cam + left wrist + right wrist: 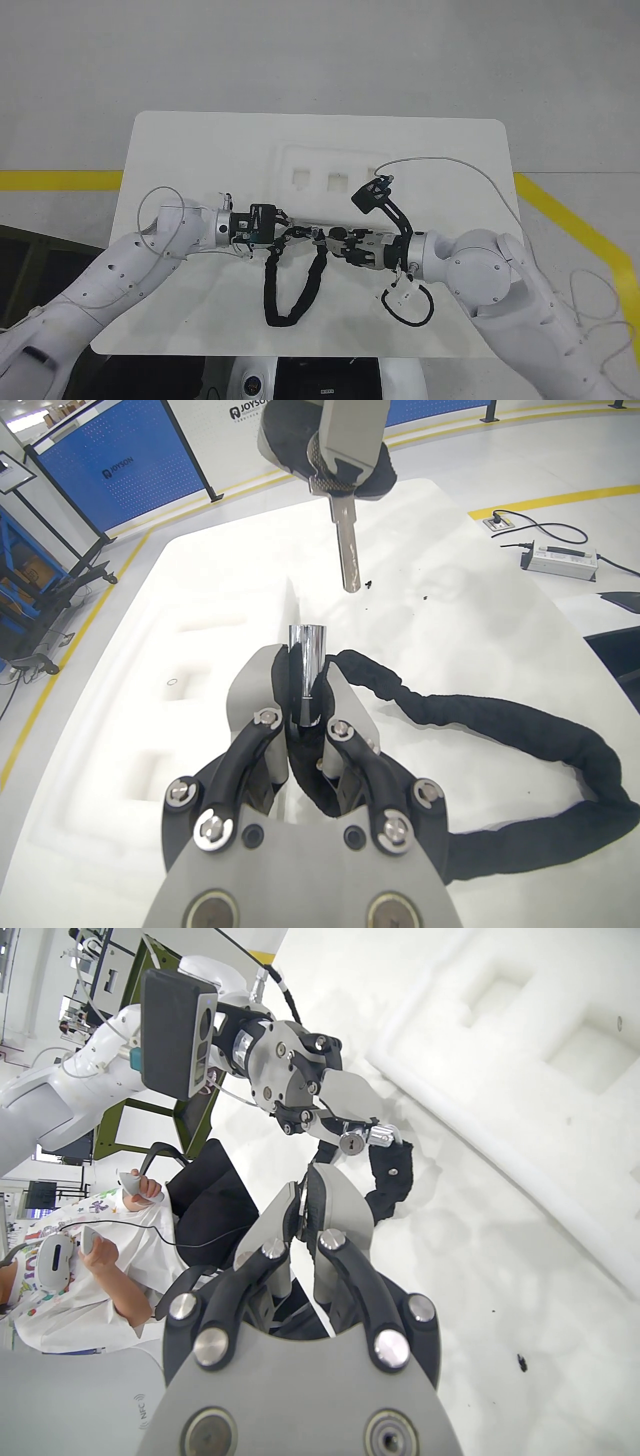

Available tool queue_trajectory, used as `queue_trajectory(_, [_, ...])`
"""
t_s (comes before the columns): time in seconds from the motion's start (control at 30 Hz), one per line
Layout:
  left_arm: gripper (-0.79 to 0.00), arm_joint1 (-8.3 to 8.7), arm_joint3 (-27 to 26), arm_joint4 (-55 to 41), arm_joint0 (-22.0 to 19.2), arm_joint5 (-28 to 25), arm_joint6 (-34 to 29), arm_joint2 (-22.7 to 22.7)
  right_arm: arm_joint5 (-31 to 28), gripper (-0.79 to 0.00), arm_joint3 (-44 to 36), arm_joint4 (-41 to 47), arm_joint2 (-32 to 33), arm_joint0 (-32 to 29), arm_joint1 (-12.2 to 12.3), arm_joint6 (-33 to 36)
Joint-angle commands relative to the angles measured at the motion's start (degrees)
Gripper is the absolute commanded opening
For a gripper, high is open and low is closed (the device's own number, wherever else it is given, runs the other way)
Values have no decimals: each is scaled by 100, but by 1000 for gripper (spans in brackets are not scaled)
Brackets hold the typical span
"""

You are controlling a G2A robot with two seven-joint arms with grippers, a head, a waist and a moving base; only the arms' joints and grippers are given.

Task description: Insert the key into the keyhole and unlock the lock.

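Observation:
My left gripper point(305, 672) is shut on the chrome lock cylinder point(308, 650), held well above the table point(200, 160). The lock's black fabric-covered chain point(500, 720) trails off in a loop point(290, 300) on the table. My right gripper point(306, 1188) is shut on the head of a silver key point(347, 545). The key's blade points at the cylinder's end, its tip a short gap away and slightly off to one side. In the right wrist view the round keyhole face point(351, 1143) is turned toward the key. In the top view both grippers point(283, 236) point(335, 240) meet at the table's middle.
A white foam tray point(330, 180) with square recesses lies behind the grippers. A small black cable loop point(410, 302) with a white tag hangs from the right wrist. The table's front edge is close below the chain.

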Motion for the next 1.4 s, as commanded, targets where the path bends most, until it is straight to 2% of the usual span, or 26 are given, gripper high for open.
queue_trajectory(0.0, [-785, -10, 35, -20, 29, 10, 33, -40, 77, -785, 12, -53, -29, -3, -9, -87])
queue_trajectory(0.5, [-785, -28, 81, -14, 294, -103, 117, -314, 255, -785, 60, -170, -5, -76, -31, -394])
queue_trajectory(1.37, [-785, -30, 78, -6, 300, -103, 116, -324, 270, -785, 264, -139, -228, 14, -125, -574])
